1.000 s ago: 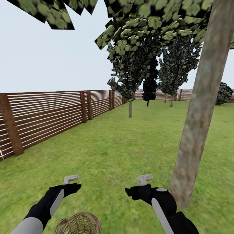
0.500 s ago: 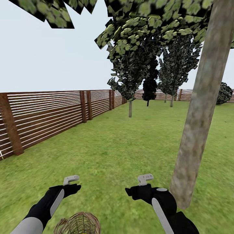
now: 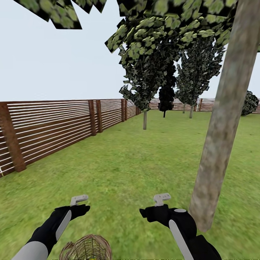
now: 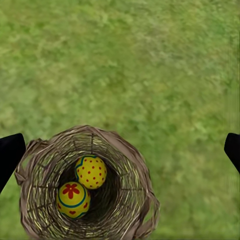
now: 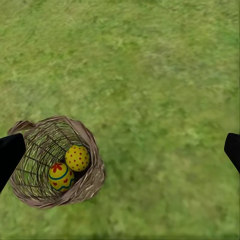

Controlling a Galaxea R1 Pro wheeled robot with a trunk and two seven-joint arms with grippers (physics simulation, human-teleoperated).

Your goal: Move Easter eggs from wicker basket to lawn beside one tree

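Observation:
The wicker basket (image 3: 86, 249) stands on the lawn (image 3: 144, 166) at the bottom edge of the head view, between my two arms. Two yellow Easter eggs lie inside it: a red-dotted egg (image 4: 91, 171) (image 5: 77, 158) and a red-flowered egg (image 4: 73, 199) (image 5: 61, 176). My left gripper (image 3: 79, 199) (image 4: 120, 150) hangs open above the grass just beyond the basket rim (image 4: 135, 160). To the basket's right, my right gripper (image 3: 161, 198) (image 5: 120, 150) is also open and holds nothing. The tree (image 3: 220, 122), with a thick leaning grey-brown trunk, rises from the grass just right of my right arm.
A brown slat fence (image 3: 54, 126) runs along the left and far side of the lawn. Thin-trunked trees (image 3: 144, 119) and a dark narrow tree (image 3: 166, 97) stand far back. Open grass stretches ahead between the fence and the trunk.

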